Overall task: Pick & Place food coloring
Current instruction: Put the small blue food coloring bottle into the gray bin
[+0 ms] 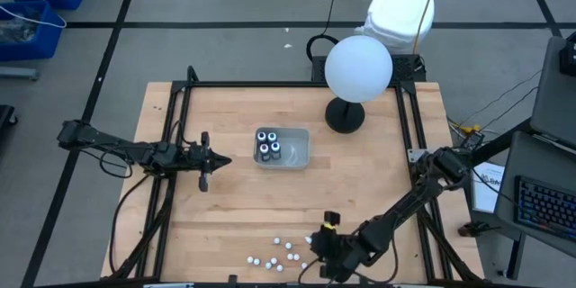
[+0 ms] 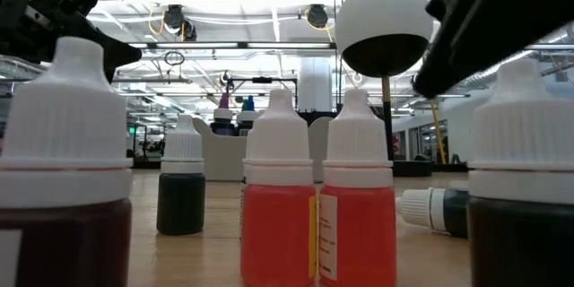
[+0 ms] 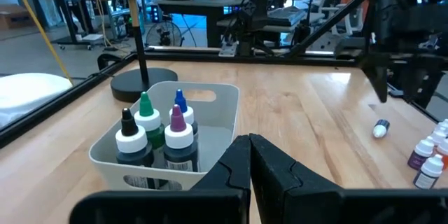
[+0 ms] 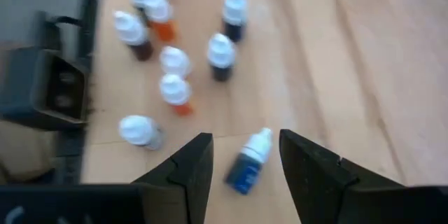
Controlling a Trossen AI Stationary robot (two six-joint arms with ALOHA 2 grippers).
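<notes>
- The right gripper [image 4: 241, 155] hangs low over the near edge of the table [image 1: 378, 184], right of the middle, beside the loose cluster of bottles.
- Its two fingers [image 4: 189, 164] stand apart, one on each side of a blue bottle [image 4: 248, 162] lying on its side on the wood; I cannot tell whether either finger touches it, and nothing is lifted.
- Just beyond that bottle, about ten more white-capped bottles [image 4: 175, 89] stand or lie scattered on the table; from above they show as small white dots [image 1: 279, 254] along the near edge.
- From table height, two red bottles [image 2: 318, 202] stand touching side by side, a dark one [image 2: 182, 179] farther back, and another lies on its side [image 2: 435, 208].
- A grey tray [image 1: 299, 150] sits near the middle of the table with four bottles [image 1: 268, 145] standing upright in its left end; their coloured tips are black, green, purple and blue [image 3: 155, 129].
- The left gripper [image 1: 219, 161] waits just left of the tray, pointing at it, fingers [image 3: 276, 164] pressed together on nothing.
- A white globe lamp [image 1: 357, 69] on a black base stands at the far side, behind the tray and well apart from the bottles.
</notes>
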